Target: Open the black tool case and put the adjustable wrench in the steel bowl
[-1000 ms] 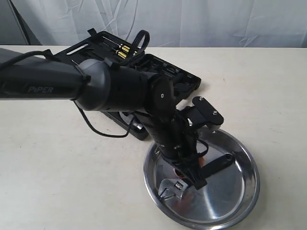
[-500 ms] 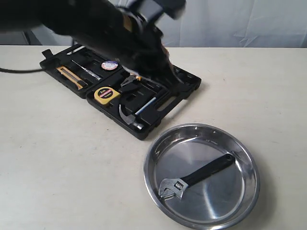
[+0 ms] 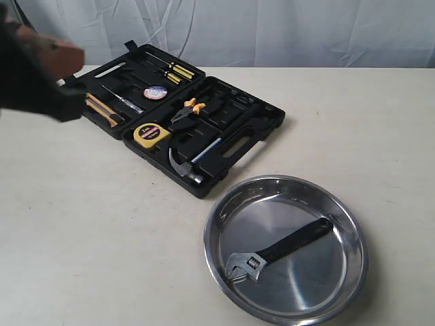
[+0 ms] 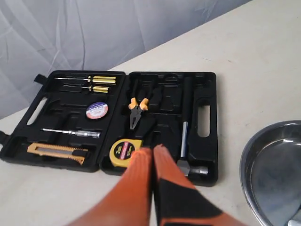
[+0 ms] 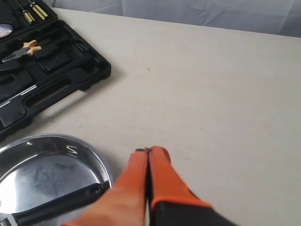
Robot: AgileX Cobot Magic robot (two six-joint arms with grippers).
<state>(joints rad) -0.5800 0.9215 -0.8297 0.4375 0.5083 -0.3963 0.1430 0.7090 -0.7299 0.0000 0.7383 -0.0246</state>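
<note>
The black tool case (image 3: pixel 265 119) lies open flat at the back left of the table. The steel bowl (image 3: pixel 309 282) sits in front of it to the right. The adjustable wrench (image 3: pixel 292 241) lies loose inside the bowl, its silver head toward the near left. My left gripper (image 4: pixel 153 149) is shut and empty, held high by the case's left end; in the exterior view its arm (image 3: pixel 34 78) is a blur at the far left. My right gripper (image 5: pixel 149 151) is shut and empty held high above the table, out of the exterior view.
The case holds a claw hammer (image 3: pixel 194 159), a yellow tape measure (image 3: pixel 147 132), orange-handled pliers (image 3: pixel 190 107), screwdrivers (image 3: pixel 173 70) and a utility knife (image 3: pixel 102 109). A white curtain (image 3: pixel 285 27) hangs behind the table.
The left arm has lifted off the bowl and swung back to the far left, and its gripper has shut. The wrench stays in the bowl where it was let go.
</note>
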